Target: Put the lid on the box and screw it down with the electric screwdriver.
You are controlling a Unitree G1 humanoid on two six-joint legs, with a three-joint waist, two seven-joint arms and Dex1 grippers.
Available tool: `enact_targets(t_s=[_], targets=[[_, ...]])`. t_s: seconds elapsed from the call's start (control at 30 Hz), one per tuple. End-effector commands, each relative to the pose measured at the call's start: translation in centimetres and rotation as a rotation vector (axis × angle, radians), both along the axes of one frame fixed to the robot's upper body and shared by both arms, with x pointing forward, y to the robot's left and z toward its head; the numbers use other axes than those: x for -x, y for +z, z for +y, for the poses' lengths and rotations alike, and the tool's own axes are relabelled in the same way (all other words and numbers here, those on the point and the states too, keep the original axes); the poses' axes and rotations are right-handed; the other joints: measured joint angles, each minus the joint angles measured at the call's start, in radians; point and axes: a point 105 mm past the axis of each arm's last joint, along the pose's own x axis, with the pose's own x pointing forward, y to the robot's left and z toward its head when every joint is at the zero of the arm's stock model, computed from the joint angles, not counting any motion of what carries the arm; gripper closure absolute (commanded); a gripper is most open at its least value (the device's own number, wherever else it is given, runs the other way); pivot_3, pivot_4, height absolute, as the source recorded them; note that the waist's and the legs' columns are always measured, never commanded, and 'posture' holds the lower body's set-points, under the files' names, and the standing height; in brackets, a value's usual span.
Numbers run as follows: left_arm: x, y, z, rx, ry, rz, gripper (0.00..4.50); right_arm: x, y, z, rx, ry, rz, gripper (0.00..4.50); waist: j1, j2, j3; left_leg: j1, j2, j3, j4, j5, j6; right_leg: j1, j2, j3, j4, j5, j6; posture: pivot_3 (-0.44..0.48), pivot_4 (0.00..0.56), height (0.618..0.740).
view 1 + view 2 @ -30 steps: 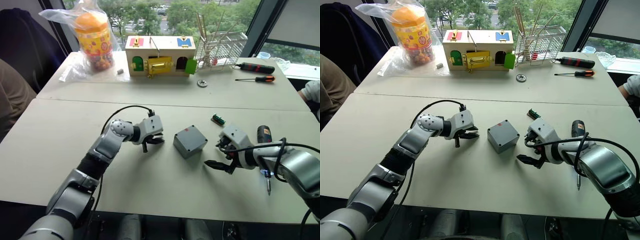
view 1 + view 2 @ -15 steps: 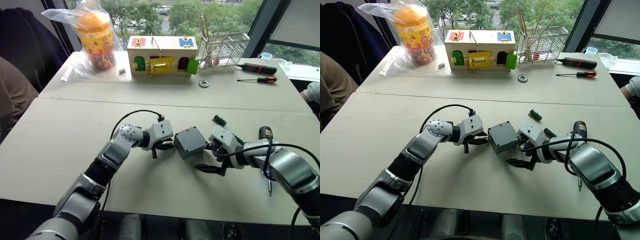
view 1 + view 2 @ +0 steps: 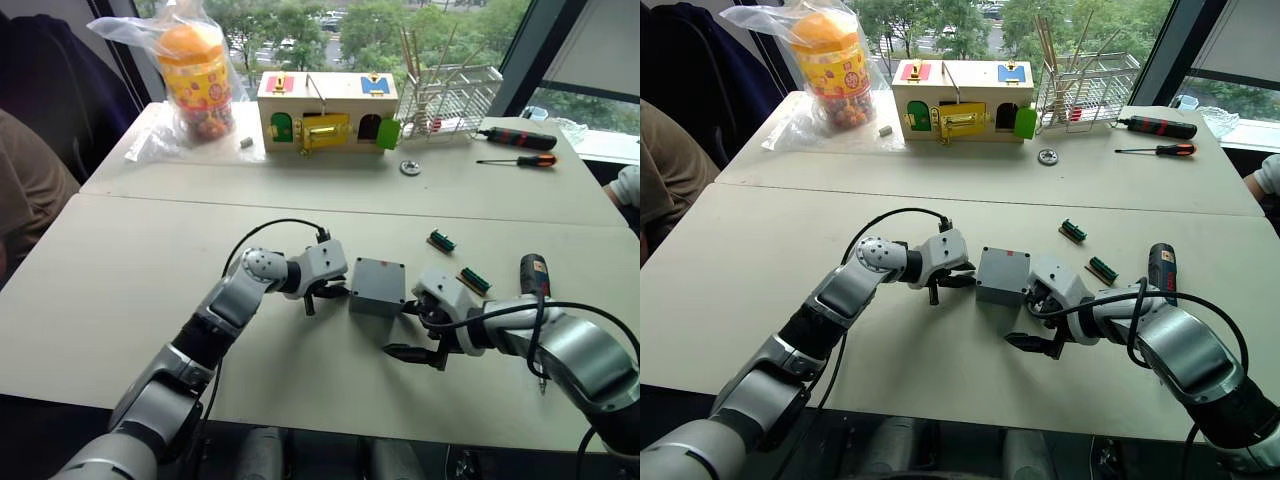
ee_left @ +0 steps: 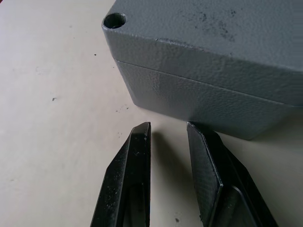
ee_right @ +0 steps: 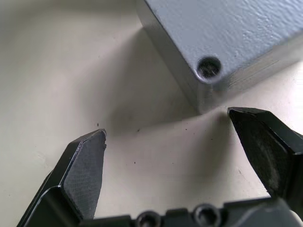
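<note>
A: Since a second ago both arms have closed in on the box: the left gripper slid right to its left side, the right gripper slid left to its right side. Box now sits squarer to the table edge.

B: Lid?

A: Lid is already on the box, seam showing all round in the left wrist view, corner screw hole empty.

B: Gripper states?

A: Left fingers nearly together with a thin gap, tips just beside the box's base, gripping nothing. Right gripper spread wide, one finger close to the box corner, other finger well off it; nothing held.

B: Screwdriver?

A: Electric screwdriver lies on the table right of the box, beyond the right arm, untouched. Two small green parts lie between, far of the right gripper.

B: Background?

A: Far table: wooden box, bagged jar, wire rack, two hand screwdrivers far right.
</note>
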Motion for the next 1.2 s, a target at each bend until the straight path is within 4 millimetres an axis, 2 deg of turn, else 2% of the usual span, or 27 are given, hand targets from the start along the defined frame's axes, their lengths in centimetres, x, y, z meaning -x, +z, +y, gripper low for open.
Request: enact_targets(t_s=[0.03, 0.1, 0.17, 0.23, 0.33, 0.4, 0.5, 0.73, 1.2], targets=[[-0.5, 3.7, 1.2, 0.140, 0.066, 0.009, 3.30, -0.9, 4.6, -3.7, -0.050, -0.162, -0.170, 0.05, -0.002, 0.000, 0.000, 0.000, 0.000, 0.000, 0.000, 0.000, 0.000, 0.000, 0.000, 0.000, 0.000, 0.000, 0.000, 0.000, 0.150, 0.708], [-0.6, 5.8, 1.2, 0.267, 0.090, 0.056, 3.30, -1.9, 6.2, -5.4, -0.107, -0.263, -0.263, 0.05, -0.003, 0.000, 0.000, 0.001, 0.000, 0.000, 0.001, -0.001, 0.002, 0.001, 0.000, 0.000, 0.001, 0.000, 0.000, 0.000, 0.150, 0.708], [-0.2, 8.1, 0.7, 0.402, 0.069, 0.107, 3.30, -3.8, 7.9, -7.0, -0.225, -0.403, -0.375, 0.05, -0.005, -0.001, 0.000, 0.002, 0.001, -0.001, 0.001, -0.002, 0.004, 0.002, 0.000, 0.000, 0.002, 0.000, 0.000, 0.000, 0.150, 0.708], [0.2, 9.4, 0.3, 0.463, 0.042, 0.136, 3.30, -5.5, 8.6, -7.6, -0.323, -0.491, -0.429, 0.05, -0.005, -0.001, 0.000, 0.003, 0.000, 0.000, 0.001, 0.000, -0.001, 0.002, 0.000, 0.000, 0.003, 0.000, 0.000, 0.000, 0.150, 0.708], [0.6, 10.1, -0.5, 0.467, 0.008, 0.134, 3.30, -7.7, 8.0, -7.3, -0.331, -0.523, -0.494, 0.67, -0.005, 0.000, -0.001, 0.003, 0.000, 0.000, 0.000, 0.001, -0.002, 0.001, 0.001, 0.000, 0.003, 0.000, 0.000, 0.000, 0.150, 0.708], [0.7, 10.3, -0.8, 0.459, -0.001, 0.121, 3.30, -9.0, 7.4, -7.5, -0.317, -0.552, -0.528, 1.42, -0.005, 0.000, -0.001, 0.003, -0.001, 0.001, -0.001, 0.002, -0.003, 0.001, 0.001, 0.001, 0.002, 0.000, 0.000, 0.000, 0.150, 0.708], [0.8, 10.2, -0.9, 0.441, 0.006, 0.105, 3.30, -11.0, 5.5, -7.2, -0.292, -0.543, -0.517, 2.58, -0.006, 0.000, -0.001, 0.003, -0.002, 0.002, -0.001, 0.002, -0.003, 0.001, 0.001, 0.001, 0.002, 0.000, 0.000, 0.000, 0.150, 0.708], [0.7, 8.9, -0.2, 0.391, 0.044, 0.079, 3.30, -12.1, 3.4, -6.3, -0.237, -0.465, -0.487, 2.58, -0.007, 0.000, -0.001, 0.003, -0.001, 0.002, -0.002, 0.002, -0.004, 0.000, 0.001, 0.001, 0.002, 0.000, 0.000, 0.000, 0.150, 0.708], [0.9, 8.5, 0.0, 0.365, 0.047, 0.066, 3.30, -13.1, 2.2, -6.8, -0.229, -0.488, -0.478, 2.58, -0.006, 0.000, -0.001, 0.003, -0.001, 0.002, -0.001, 0.003, -0.004, 0.001, 0.001, 0.001, 0.002, 0.000, 0.000, 0.000, 0.150, 0.708]])
